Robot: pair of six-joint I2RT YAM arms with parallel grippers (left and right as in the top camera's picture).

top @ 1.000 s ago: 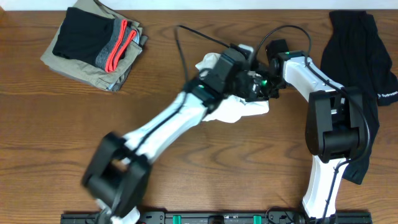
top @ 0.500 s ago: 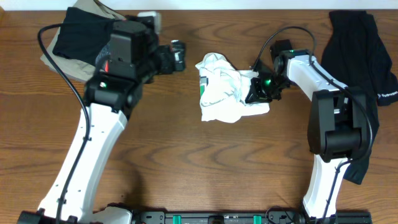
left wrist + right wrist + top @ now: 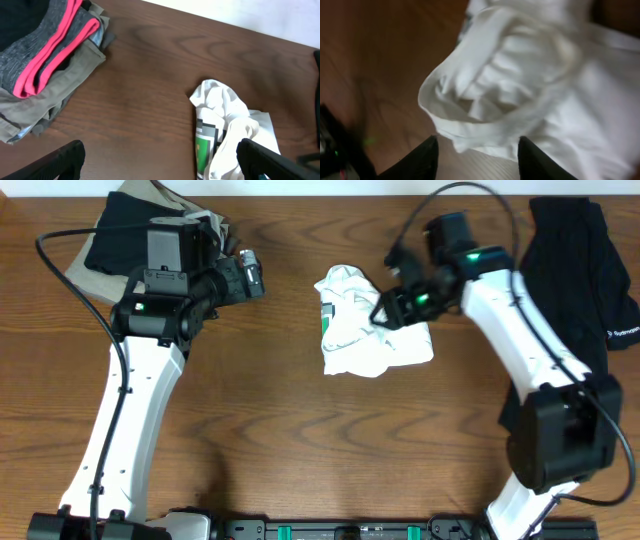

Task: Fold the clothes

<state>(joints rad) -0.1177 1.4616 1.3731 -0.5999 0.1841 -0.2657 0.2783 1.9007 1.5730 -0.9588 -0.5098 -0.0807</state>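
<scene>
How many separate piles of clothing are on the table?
3: a folded stack at the far left, partly hidden; a crumpled white T-shirt in the middle; a black garment at the right edge.

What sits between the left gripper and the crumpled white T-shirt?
Nothing but bare brown wooden table lies between the open left gripper and the crumpled white T-shirt. The overhead view shows this; the left wrist view agrees.

A crumpled white cotton T-shirt [image 3: 225, 125] with a green pixel print lies on the dark wooden table [image 3: 140, 90], well apart from a folded stack of khaki, grey-and-pink and black garments [image 3: 45, 75] near its far edge. The left gripper [image 3: 160, 165] hangs above the table, black fingers spread wide, gripping nothing.
</scene>
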